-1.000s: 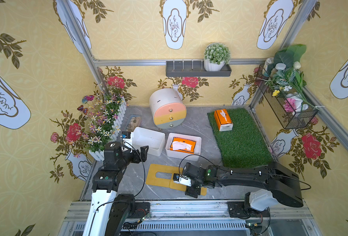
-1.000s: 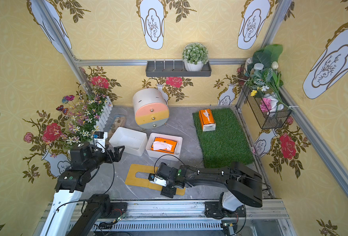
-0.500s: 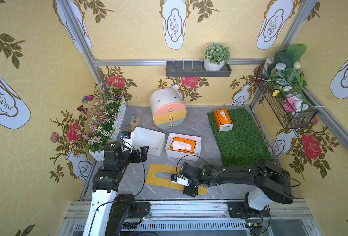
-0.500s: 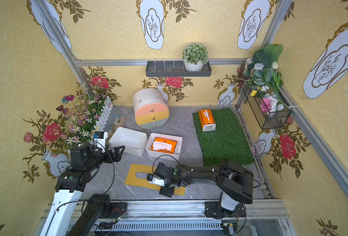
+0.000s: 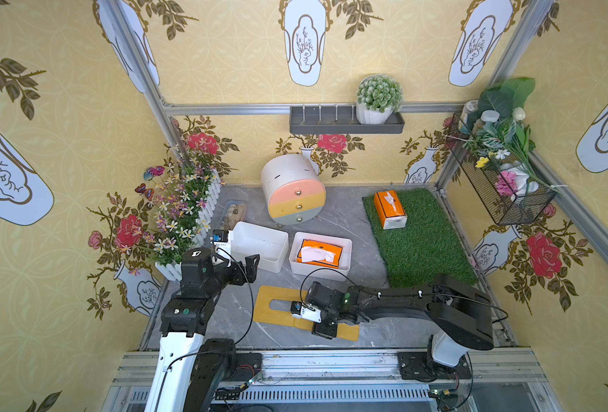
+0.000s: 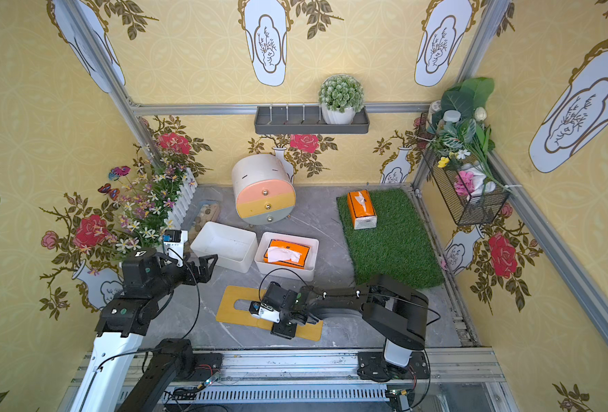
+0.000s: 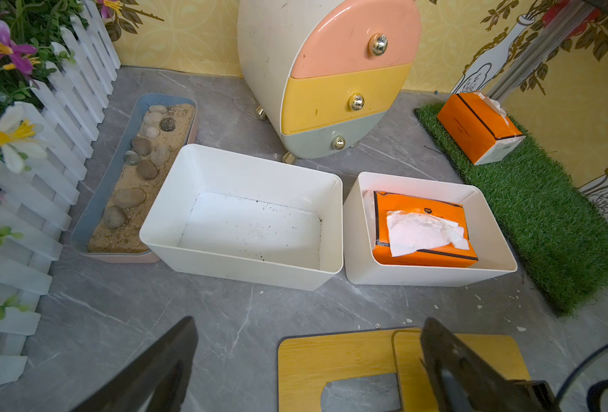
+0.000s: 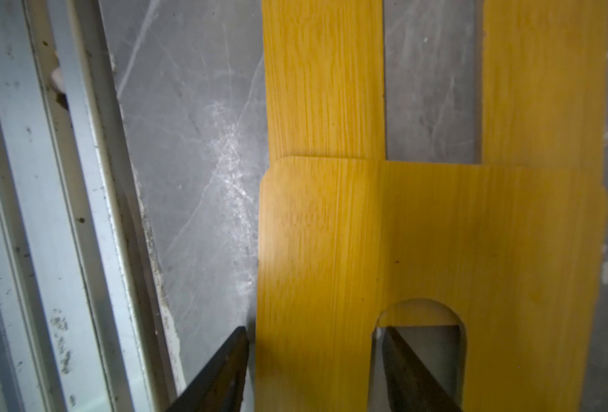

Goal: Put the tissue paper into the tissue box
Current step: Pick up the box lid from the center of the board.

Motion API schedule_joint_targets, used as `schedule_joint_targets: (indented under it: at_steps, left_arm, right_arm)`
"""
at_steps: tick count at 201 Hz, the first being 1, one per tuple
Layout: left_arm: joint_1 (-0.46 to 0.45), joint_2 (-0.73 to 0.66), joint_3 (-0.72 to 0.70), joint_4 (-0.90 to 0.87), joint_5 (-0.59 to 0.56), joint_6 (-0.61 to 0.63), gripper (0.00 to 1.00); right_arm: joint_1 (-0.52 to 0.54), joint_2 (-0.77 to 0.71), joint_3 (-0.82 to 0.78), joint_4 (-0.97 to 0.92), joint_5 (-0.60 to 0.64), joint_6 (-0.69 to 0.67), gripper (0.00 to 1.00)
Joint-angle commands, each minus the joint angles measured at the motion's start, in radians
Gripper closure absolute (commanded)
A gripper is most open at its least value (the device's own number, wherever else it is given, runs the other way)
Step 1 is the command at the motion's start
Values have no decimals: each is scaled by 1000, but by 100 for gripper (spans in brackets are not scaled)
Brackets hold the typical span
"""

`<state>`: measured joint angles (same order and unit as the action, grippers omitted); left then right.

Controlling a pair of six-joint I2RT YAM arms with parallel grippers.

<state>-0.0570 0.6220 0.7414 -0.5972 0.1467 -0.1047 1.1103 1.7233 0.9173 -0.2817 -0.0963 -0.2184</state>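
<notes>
An orange tissue paper pack [image 5: 318, 253] [image 7: 423, 232] with white tissue on top lies inside the right white tissue box [image 5: 347, 255] [image 7: 430, 276]. Another orange pack [image 5: 389, 208] [image 6: 361, 208] lies on the grass mat. The left white box [image 5: 259, 246] [image 7: 245, 274] is empty. My right gripper [image 5: 327, 321] [image 8: 315, 330] points down at two overlapping wooden lids [image 5: 274, 310] [image 8: 331, 232]. One finger sits outside the upper lid's edge and the other in its slot, open with slim gaps. My left gripper [image 5: 245, 271] [image 7: 309, 321] hovers wide open and empty near the empty box.
A round three-drawer cabinet [image 5: 293, 191] stands behind the boxes. A stone tray [image 7: 134, 178] and a white flower fence [image 5: 202, 214] line the left side. The grass mat [image 5: 423, 246] covers the right. A metal rail [image 8: 63, 214] runs along the front edge beside the lids.
The right gripper's jaws have narrowed around the strip of the wooden lid, and its arm has drawn in slightly. The left arm has not moved.
</notes>
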Motion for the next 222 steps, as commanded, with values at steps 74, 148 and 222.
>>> schedule_joint_targets:
  at_steps: [74,148,222]
  left_arm:
    - [1,-2,-2,14,9,11,0]
    - [1,-4,-3,15,8,12,0]
    - [1,2,9,25,37,-30,0]
  right_arm:
    - [11,11,-12,-62,29,16,63]
    - [14,-49,-8,-45,30,0,79]
    - [12,-188,-8,-40,47,-16,82]
